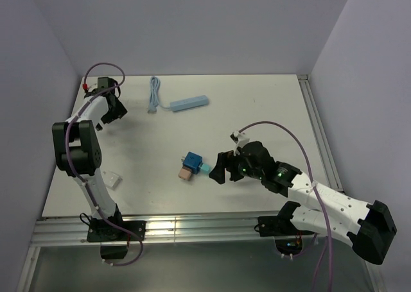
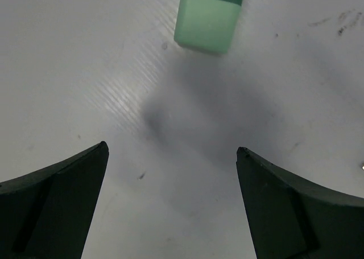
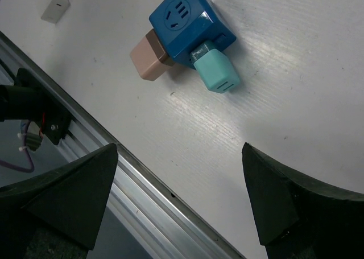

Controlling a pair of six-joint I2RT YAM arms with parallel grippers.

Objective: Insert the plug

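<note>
Teal plug (image 3: 219,72) seated in blue socket cube (image 3: 185,23); right gripper (image 3: 179,149) open nearby; left gripper (image 2: 170,149) open

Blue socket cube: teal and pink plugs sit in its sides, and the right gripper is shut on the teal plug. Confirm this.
Not quite. The right gripper is open and touches nothing; the teal plug lies clear ahead of it, as the right wrist view shows. The rest stands.

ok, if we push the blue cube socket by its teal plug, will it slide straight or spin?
Probably spins: the teal plug juts from one face of the blue cube socket, so a push there lands off-centre. It likely slides easily, since it looks like hard plastic on a smooth table. Tipping seems unlikely, as the tan plug on another face widens its footprint.
</note>
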